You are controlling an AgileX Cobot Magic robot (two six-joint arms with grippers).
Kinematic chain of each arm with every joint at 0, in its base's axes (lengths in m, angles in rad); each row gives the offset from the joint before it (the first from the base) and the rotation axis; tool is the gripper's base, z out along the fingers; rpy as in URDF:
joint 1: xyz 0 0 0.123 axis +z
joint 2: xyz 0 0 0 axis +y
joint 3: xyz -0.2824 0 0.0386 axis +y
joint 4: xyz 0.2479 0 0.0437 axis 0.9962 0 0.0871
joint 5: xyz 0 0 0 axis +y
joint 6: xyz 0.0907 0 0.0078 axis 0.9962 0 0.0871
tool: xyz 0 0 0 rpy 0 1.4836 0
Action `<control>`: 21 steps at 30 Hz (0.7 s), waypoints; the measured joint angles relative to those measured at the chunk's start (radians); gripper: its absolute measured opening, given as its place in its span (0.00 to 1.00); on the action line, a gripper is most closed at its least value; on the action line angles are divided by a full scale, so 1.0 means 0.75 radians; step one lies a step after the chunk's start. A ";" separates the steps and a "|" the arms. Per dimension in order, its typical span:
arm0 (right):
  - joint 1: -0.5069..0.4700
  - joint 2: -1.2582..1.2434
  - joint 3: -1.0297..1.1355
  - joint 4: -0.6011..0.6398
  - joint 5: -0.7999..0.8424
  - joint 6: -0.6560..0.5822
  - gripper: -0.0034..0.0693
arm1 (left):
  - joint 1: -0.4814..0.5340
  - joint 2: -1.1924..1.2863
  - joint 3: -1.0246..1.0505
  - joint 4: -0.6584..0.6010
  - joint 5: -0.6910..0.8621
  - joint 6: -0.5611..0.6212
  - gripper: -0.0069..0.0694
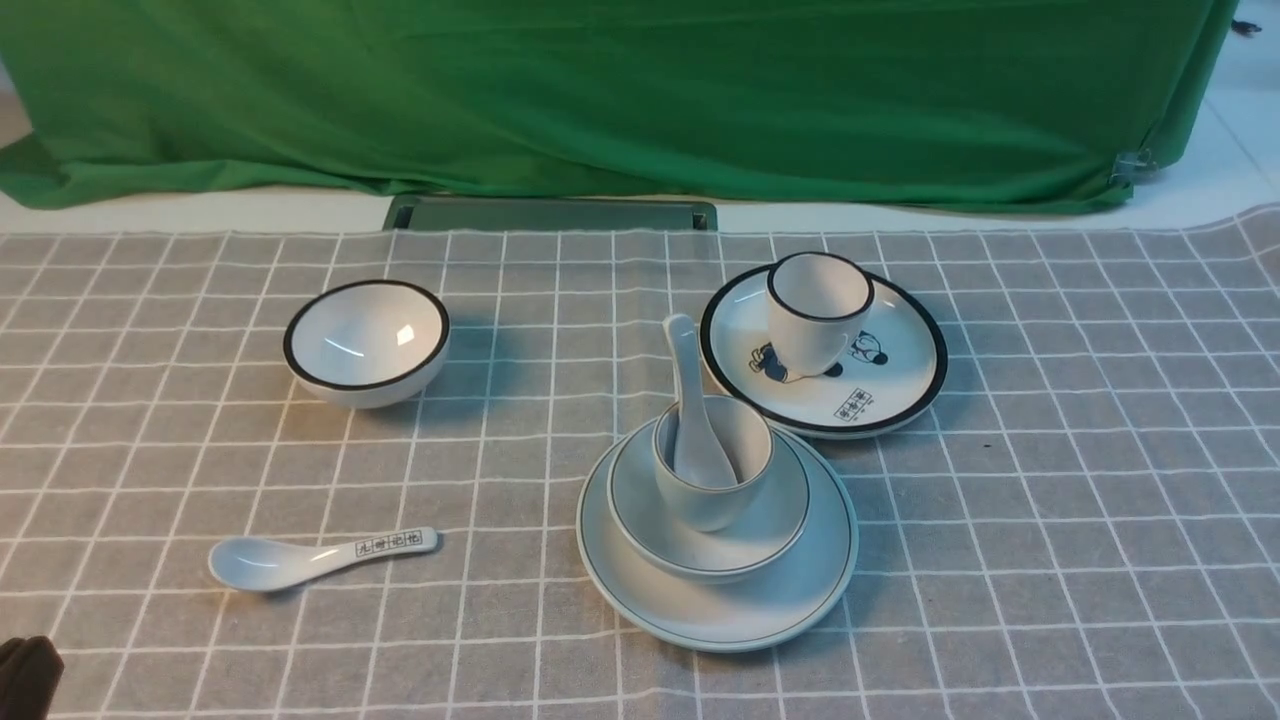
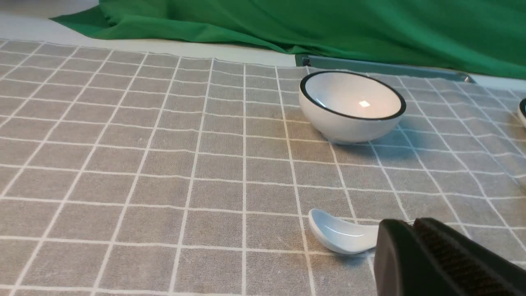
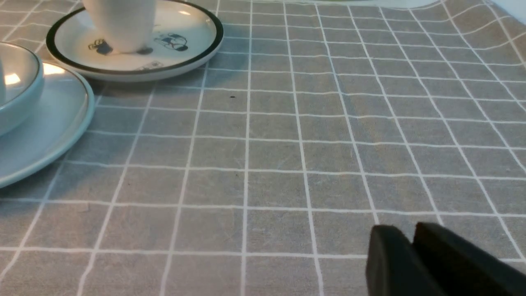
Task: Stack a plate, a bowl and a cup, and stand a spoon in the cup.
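Observation:
In the front view the pale plate (image 1: 760, 610) lies at the middle of the cloth. The shallow bowl (image 1: 770, 520) sits on it and the cup (image 1: 715, 500) stands in the bowl. The plain white spoon (image 1: 688, 400) stands in the cup, handle leaning up and back. The right wrist view catches the edge of the plate (image 3: 45, 131) and of the bowl (image 3: 16, 90). My left gripper (image 2: 413, 224) is shut and empty, well above the cloth at the near left corner (image 1: 25, 675). My right gripper (image 3: 404, 232) holds nothing, its tips a narrow gap apart, well off to the right of the stack.
A black-rimmed panda plate (image 1: 900, 390) with a black-rimmed cup (image 1: 815, 315) on it stands behind the stack. A black-rimmed bowl (image 1: 365, 340) is at the back left. A lettered spoon (image 1: 300, 560) lies near my left gripper. A green drape and a tray (image 1: 550, 213) line the far edge.

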 joint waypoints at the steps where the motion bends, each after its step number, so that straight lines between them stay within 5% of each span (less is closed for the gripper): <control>1: 0.000 0.000 0.000 0.000 0.000 0.000 0.21 | 0.000 0.000 0.000 0.000 0.000 0.001 0.11; 21: 0.000 -0.002 0.000 0.000 0.000 0.000 0.27 | 0.000 0.000 0.000 0.000 -0.010 -0.005 0.11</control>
